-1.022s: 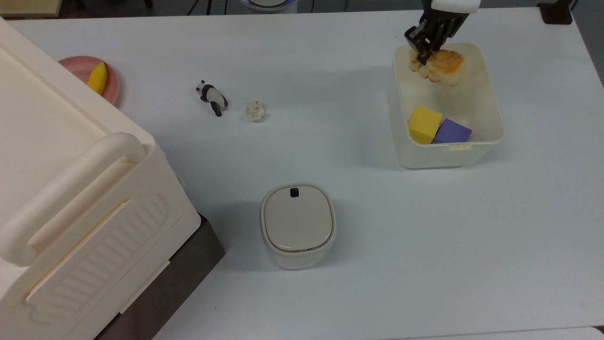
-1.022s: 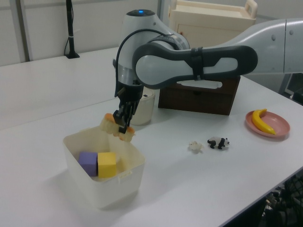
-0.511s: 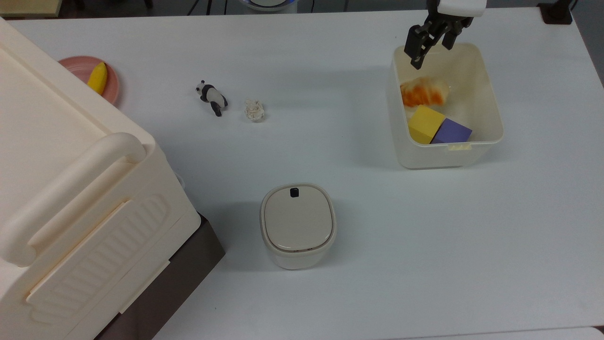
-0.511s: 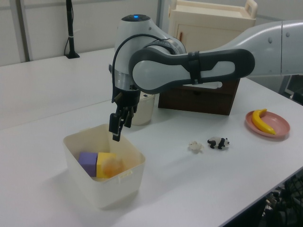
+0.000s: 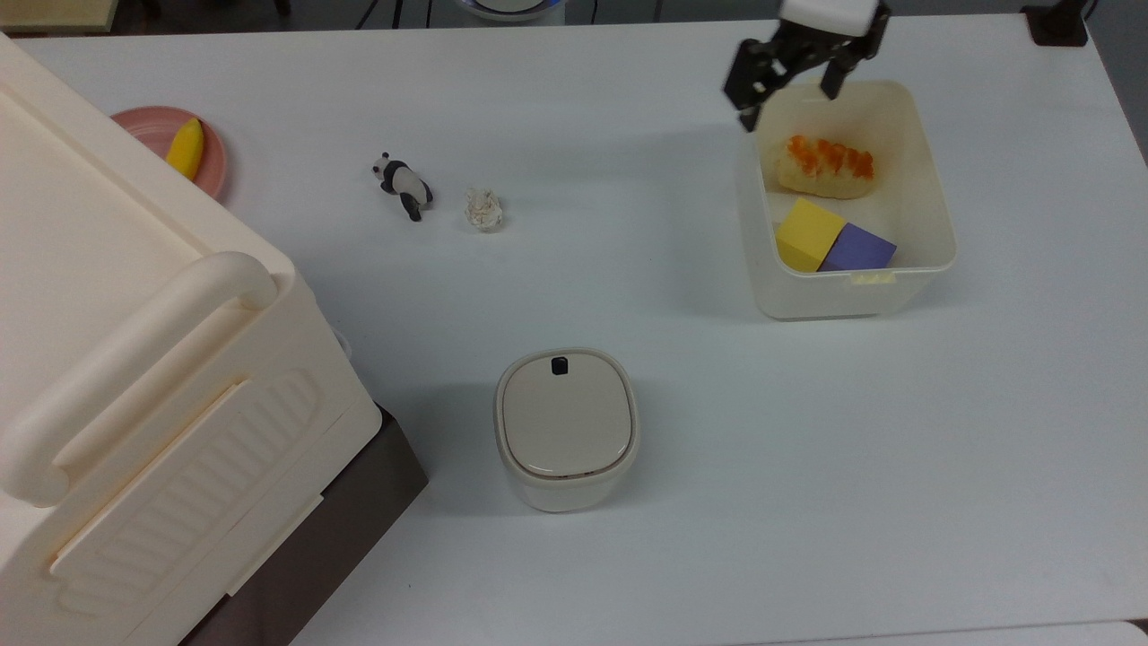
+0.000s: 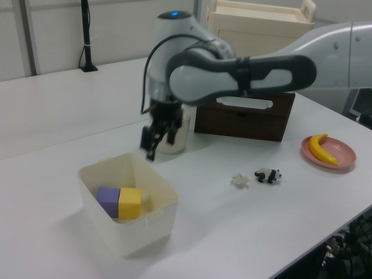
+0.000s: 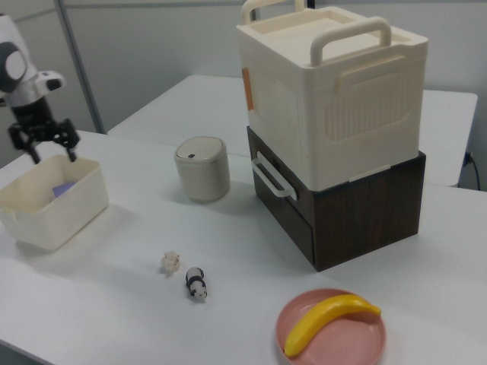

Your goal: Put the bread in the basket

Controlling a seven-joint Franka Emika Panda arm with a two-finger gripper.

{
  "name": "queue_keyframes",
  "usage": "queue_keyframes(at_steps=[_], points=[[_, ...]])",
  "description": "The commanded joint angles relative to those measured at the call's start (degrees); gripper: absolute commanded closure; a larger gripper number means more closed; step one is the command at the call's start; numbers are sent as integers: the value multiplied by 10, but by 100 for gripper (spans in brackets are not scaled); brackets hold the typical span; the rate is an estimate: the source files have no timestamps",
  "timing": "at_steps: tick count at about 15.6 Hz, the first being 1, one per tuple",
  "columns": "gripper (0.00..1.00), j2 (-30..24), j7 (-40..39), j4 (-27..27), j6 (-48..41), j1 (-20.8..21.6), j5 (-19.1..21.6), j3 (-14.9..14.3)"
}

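White table (image 5: 628,556) carrying, in descending order of size: a big cream box with a handle (image 7: 335,84), stacked on a dark brown cabinet (image 7: 358,205) at the top view's left; the robot arm (image 6: 244,70), reaching in from the left view's right; the basket (image 5: 933,170), a cream translucent tub near the far right corner in the top view; a small lidded bin (image 5: 565,429), nearer and toward the middle; a pink plate (image 7: 335,334) bearing a banana (image 7: 329,321); and the gripper (image 5: 787,78), raised above the basket's far left corner, its jaws spread apart and holding nothing. Inside the basket lie the bread (image 5: 825,165) (orange-brown top uppermost, resting on the tub's floor in the far half), a yellow block (image 5: 807,235) and a purple block (image 5: 858,249), the two blocks touching each other along the near wall, with the bread just beside the yellow block. A toy panda (image 5: 402,184) and a crumpled paper ball (image 5: 483,208) lie near each other on the open table, well apart from the basket, to its left in the top view.
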Motion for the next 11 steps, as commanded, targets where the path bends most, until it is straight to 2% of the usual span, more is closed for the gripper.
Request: queue_keyframes(at_steps=[1,3,6,8,11], points=[[0,-58,4,-1,-40,-20,-4,-80],[0,-78,6,10,-42,-41,-3,-115],[0,-86,4,34,-81,-79,-1,-145],[0,-84,-3,56,-120,-98,5,-151],[0,-84,-4,61,-147,-114,7,-161]])
